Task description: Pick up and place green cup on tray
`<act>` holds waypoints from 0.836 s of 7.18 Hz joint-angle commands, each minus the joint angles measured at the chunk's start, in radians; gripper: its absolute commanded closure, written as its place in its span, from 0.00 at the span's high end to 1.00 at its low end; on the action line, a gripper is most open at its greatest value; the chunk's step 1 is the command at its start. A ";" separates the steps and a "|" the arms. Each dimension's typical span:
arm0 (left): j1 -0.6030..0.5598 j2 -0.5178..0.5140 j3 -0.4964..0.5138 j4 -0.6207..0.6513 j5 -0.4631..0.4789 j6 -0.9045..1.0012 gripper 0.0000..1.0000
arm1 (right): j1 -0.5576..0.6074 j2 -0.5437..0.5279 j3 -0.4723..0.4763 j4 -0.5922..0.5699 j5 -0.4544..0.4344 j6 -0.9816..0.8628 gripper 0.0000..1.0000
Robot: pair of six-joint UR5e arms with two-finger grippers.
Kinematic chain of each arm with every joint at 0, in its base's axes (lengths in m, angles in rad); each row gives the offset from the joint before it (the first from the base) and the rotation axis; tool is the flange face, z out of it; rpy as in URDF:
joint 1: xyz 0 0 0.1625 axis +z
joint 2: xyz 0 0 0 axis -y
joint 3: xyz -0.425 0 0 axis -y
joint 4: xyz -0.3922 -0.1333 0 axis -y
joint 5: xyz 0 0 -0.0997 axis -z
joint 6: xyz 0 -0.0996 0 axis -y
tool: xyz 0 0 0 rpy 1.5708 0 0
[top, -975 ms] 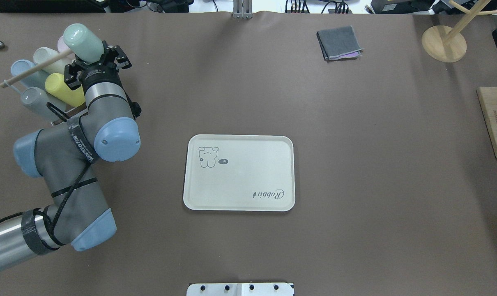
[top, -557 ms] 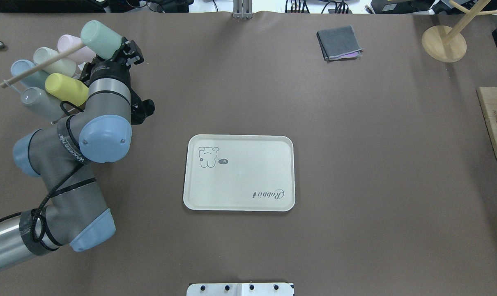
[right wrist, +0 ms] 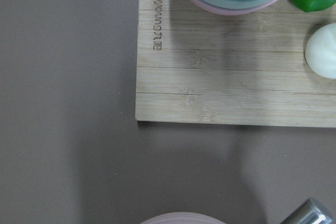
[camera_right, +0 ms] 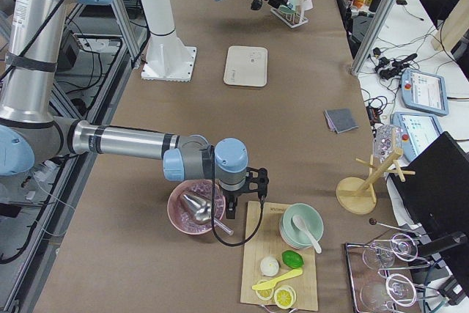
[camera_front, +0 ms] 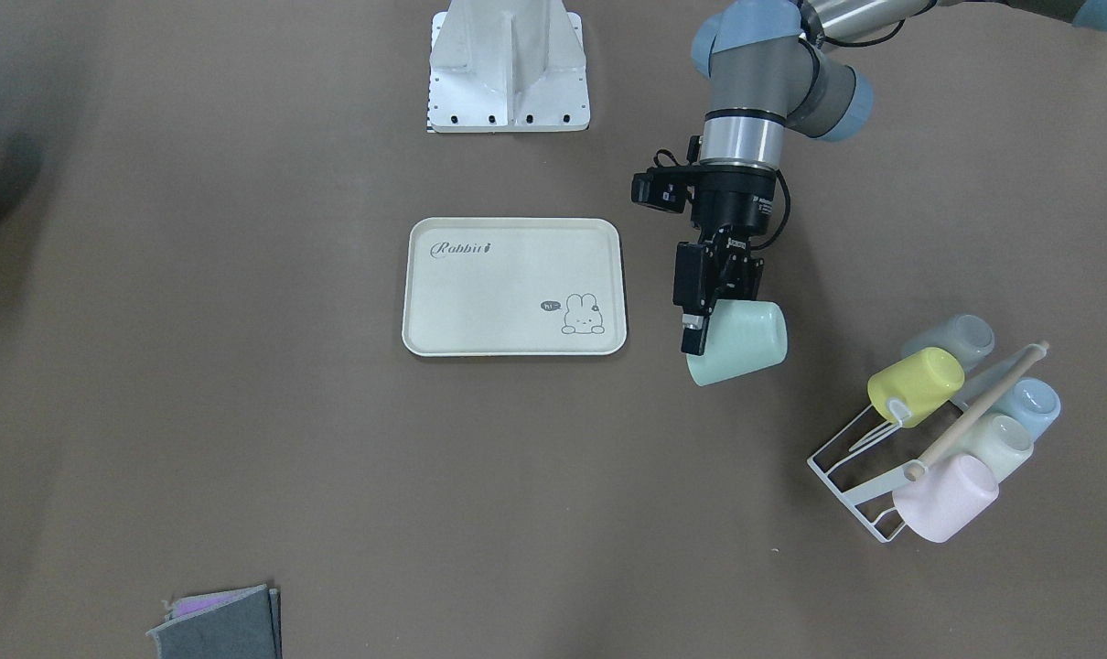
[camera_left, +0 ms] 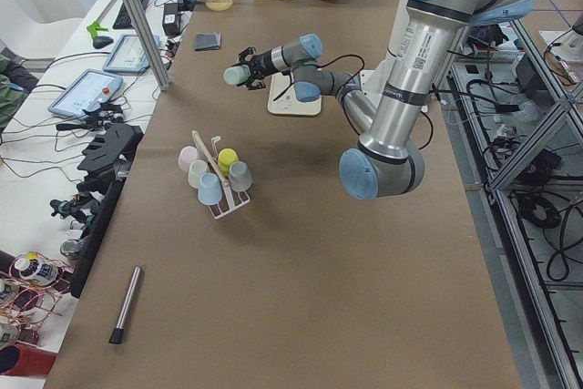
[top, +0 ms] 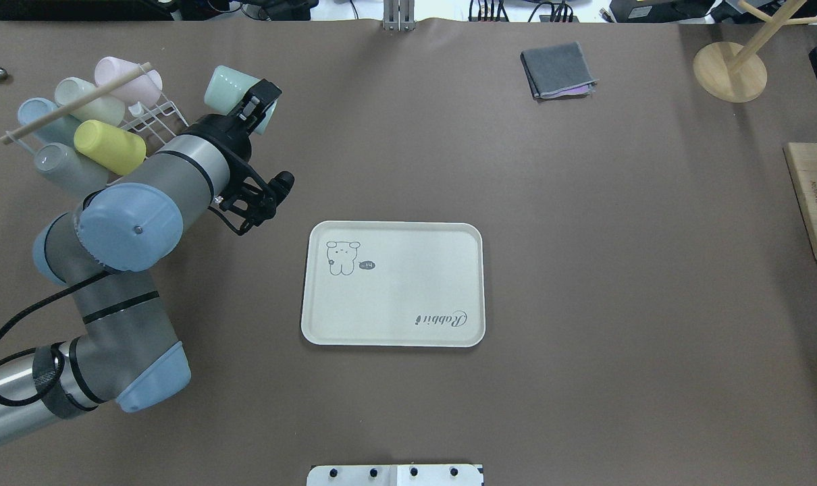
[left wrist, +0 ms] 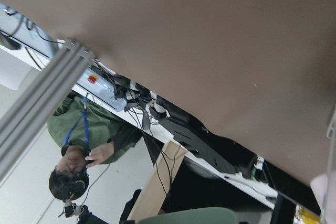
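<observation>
The small mint-green plastic cup (camera_front: 746, 343) hangs tilted, pinched in the left hand (camera_front: 711, 322) above the brown counter (camera_front: 334, 476). Carrying step, I judge: next, swing sideways to the one cream rectangular tray (camera_front: 514, 351) beside the hand, upright it, lower. Five other cups sit in the white wire rack (camera_front: 848, 502) on the hand's far side

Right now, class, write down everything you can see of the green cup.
The green cup is a small, pale mint, handleless tumbler, smooth, plastic-looking and slightly tapered. It lies tipped on its side in the air, clamped by the left gripper, touching nothing else. It hangs over the table between the tray and the cup rack.
</observation>
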 commanded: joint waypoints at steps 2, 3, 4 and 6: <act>0.004 -0.035 0.052 -0.226 -0.226 -0.387 0.40 | 0.005 0.000 -0.014 0.009 0.027 0.081 1.00; 0.007 -0.060 0.096 -0.303 -0.269 -0.522 0.38 | 0.007 -0.001 -0.011 0.011 0.027 0.081 1.00; 0.010 -0.086 0.183 -0.419 -0.301 -0.646 0.38 | 0.005 0.002 -0.011 0.011 0.025 0.078 1.00; 0.013 -0.134 0.289 -0.518 -0.384 -0.898 0.38 | 0.005 0.002 -0.006 0.013 0.021 0.078 1.00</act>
